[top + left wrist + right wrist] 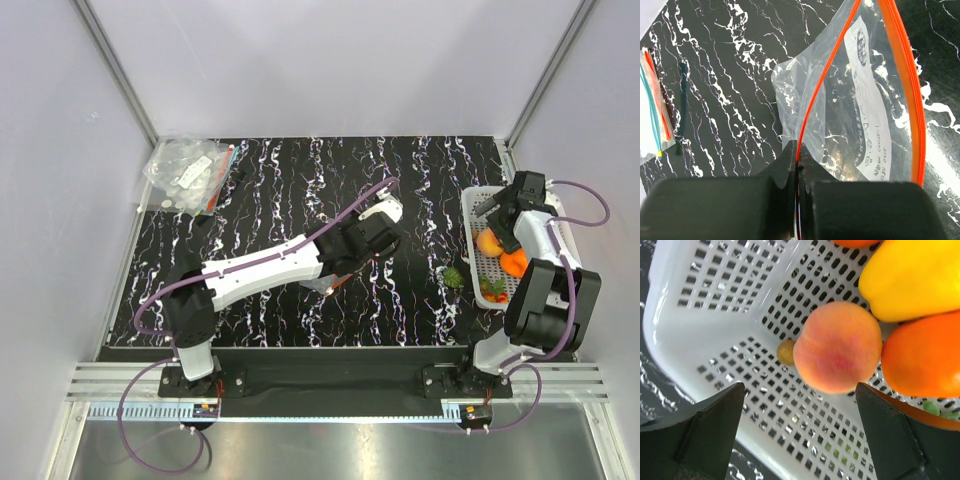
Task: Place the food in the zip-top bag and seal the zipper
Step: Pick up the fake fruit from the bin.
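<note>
Left jaws pinch the bag (pixel 860 110) by its orange zipper (pixel 822 85), mouth gaping, above the surface (pixel 280 180). Right jaws hang spread over the peach (pixel 837 347) in the white basket (pixel 715 315). Centre on it, descend straight and squeeze gently so it doesn't roll.

Left arm (pixel 262 270) and right arm (pixel 545 235): white plastic shells over black joints, looping purple cables (pixel 385 183); right tool (pixel 800 386) with matte black wedge fingers (pixel 710 430).
</note>
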### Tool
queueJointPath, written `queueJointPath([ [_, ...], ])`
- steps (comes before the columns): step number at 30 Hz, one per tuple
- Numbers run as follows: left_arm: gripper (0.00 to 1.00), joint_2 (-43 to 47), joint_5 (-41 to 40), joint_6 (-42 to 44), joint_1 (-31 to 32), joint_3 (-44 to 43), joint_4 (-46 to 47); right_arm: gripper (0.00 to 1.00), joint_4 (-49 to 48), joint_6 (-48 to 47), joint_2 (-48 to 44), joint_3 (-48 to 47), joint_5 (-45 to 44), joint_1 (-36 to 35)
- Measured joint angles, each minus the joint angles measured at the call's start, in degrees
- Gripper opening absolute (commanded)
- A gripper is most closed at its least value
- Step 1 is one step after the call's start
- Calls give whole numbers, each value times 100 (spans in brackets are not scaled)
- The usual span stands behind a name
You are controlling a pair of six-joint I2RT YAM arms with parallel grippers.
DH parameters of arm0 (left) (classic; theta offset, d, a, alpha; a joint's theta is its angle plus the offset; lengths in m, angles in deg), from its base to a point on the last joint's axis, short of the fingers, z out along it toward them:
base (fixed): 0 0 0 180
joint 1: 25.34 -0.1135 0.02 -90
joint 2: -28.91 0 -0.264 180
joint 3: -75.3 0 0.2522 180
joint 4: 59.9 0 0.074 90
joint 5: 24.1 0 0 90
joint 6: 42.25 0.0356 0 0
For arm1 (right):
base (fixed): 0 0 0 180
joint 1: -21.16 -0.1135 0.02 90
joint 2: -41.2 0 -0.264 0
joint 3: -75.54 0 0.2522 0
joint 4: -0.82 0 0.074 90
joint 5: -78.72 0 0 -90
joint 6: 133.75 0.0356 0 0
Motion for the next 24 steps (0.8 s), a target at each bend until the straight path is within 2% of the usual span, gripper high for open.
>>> queueJointPath([
  [10,0,46,26,20,0,90,55,100,-13,240,876,-542,-575,2],
  [13,0,46,31,39,2,90,52,95,-20,293,1054,-542,-588,2],
  [22,0,48,50,39,0,90,52,90,-55,341,1091,-503,-636,15],
  [24,0,50,63,39,4,90,52,94,-55,363,1091,-479,-732,24],
])
